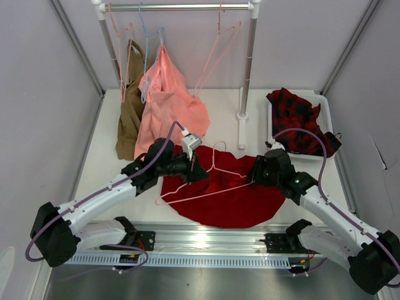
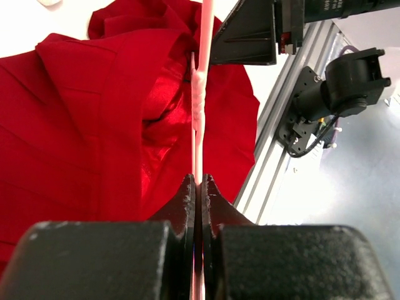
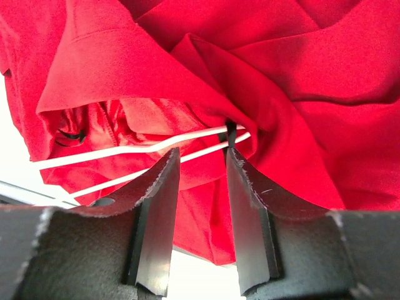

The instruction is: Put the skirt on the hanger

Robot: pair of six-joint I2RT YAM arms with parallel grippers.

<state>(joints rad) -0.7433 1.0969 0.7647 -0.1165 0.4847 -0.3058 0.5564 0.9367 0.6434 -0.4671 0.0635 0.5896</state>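
Note:
The deep-red skirt (image 1: 231, 200) lies spread on the table between both arms. The pale-pink wire hanger (image 1: 200, 194) is held up above it, partly tucked into the cloth at its right end. My left gripper (image 1: 194, 164) is shut on the hanger's wire; the left wrist view shows the hanger (image 2: 200, 94) running straight out of the closed left gripper (image 2: 198, 184) over the skirt (image 2: 94, 125). My right gripper (image 1: 257, 170) is at the skirt's right edge. Its jaws stand apart in the right wrist view, right gripper (image 3: 203, 162), with skirt folds (image 3: 300, 62) and hanger wires (image 3: 106, 154) just beyond the tips.
A clothes rack (image 1: 181, 7) stands at the back with a salmon-pink garment (image 1: 169, 100), a brown garment (image 1: 130, 119), a light blue hanger (image 1: 147, 44) and pink hangers (image 1: 219, 56). A white bin (image 1: 326, 106) at right holds a red-and-black checked garment (image 1: 300, 119). A metal rail (image 1: 206, 240) runs along the front.

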